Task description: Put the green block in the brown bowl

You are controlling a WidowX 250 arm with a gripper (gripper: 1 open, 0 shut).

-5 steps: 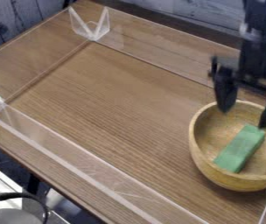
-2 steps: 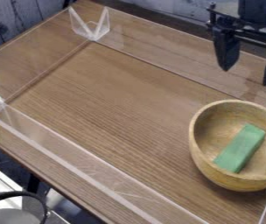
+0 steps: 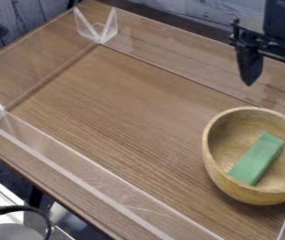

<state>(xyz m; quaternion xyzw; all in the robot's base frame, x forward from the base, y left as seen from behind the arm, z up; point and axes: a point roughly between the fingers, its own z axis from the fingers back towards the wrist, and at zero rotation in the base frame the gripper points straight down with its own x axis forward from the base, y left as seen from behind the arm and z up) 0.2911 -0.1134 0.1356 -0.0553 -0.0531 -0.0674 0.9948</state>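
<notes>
**Resting in the bowl, block released**

Lying aslant inside the brown bowl (image 3: 250, 155), the green block (image 3: 258, 158) sits near the table's (image 3: 120, 103) right front corner. Above and behind the bowl's rim hangs the gripper (image 3: 273, 73), its fingers spread wide, holding nothing. Clear low walls (image 3: 57, 155) edge the wooden surface; the left stretch lies bare.

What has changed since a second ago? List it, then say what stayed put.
The black gripper rose out of the round tan wooden bowl, where its open fingers hung beside the flat green rectangular block, and now sits above and behind the bowl's far rim. It took hold of nothing. The jaws are open as before; block, bowl and wooden table stayed put.
</notes>
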